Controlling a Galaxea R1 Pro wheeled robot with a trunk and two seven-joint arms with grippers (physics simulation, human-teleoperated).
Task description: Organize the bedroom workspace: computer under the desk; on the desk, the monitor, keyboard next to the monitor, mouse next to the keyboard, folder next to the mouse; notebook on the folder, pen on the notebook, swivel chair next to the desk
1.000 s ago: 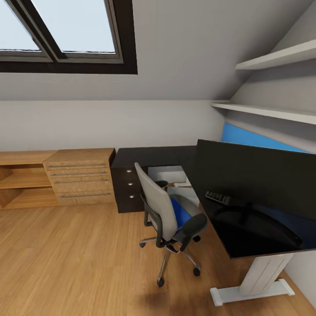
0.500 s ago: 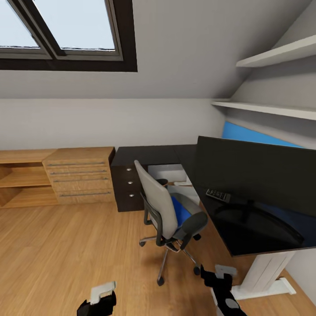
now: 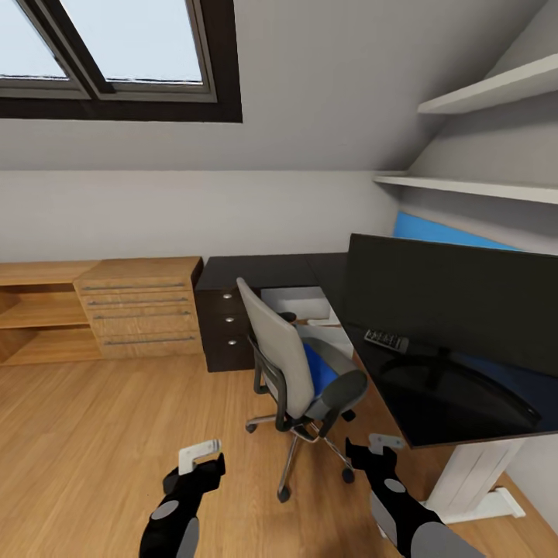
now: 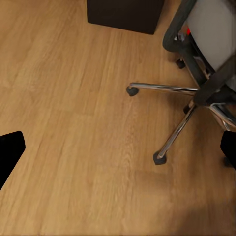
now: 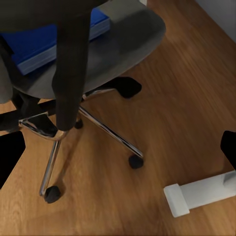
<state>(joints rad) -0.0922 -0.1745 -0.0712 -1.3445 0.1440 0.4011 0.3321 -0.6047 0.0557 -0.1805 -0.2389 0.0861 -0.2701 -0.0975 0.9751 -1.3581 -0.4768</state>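
I'm facing the swivel chair [image 3: 298, 372], which stands on the wood floor [image 3: 101, 434] just beside the desk [image 3: 434, 411], its back toward me. The blue folder [image 5: 46, 42] lies flat on the seat. The monitor [image 3: 457, 298] stands on the desk, and a small dark remote control [image 3: 386, 339] lies near its left edge. My left gripper [image 3: 200, 463] and right gripper [image 3: 370, 452] hang low in front of the chair, both spread wide and empty.
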